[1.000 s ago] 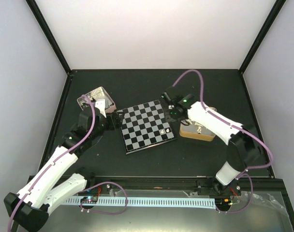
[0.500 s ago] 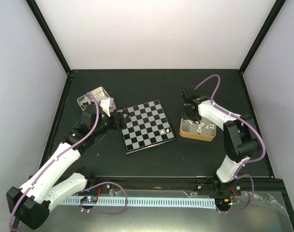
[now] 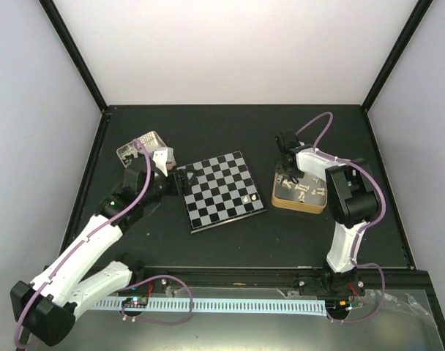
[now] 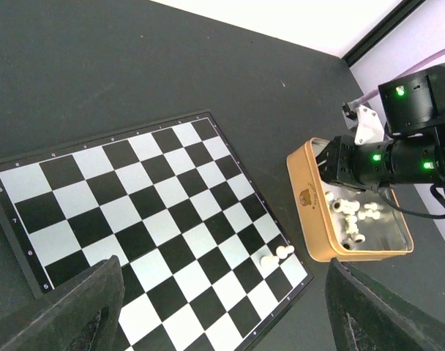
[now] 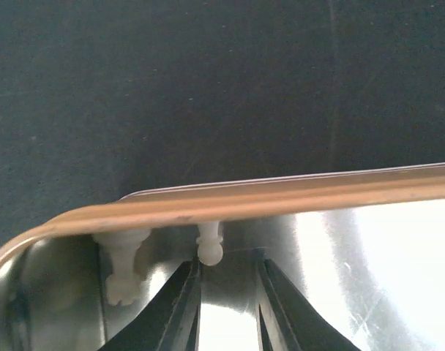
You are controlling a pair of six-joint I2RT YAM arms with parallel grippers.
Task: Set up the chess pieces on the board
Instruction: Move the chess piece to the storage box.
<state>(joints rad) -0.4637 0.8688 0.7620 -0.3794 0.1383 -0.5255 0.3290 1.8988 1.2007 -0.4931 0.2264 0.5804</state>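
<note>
The board lies mid-table with black and silvery checks. Two cream-white chess pieces stand close together near its right edge. More white pieces lie loose in the tan box. My right gripper reaches down into the box's far-left corner. Its jaws are open by a narrow gap and hold nothing. A white pawn lies just ahead of the left fingertip, and a larger white piece lies to its left. My left gripper hovers wide open over the board's left side.
A pale square tray sits at the back left, behind the left arm. The tan box's rim crosses just in front of my right fingers. Black frame posts and walls bound the dark table.
My right arm swung from the board's far right corner over to the tan box and dipped into it, its jaws narrowing. The left gripper edged slightly toward the board.
</note>
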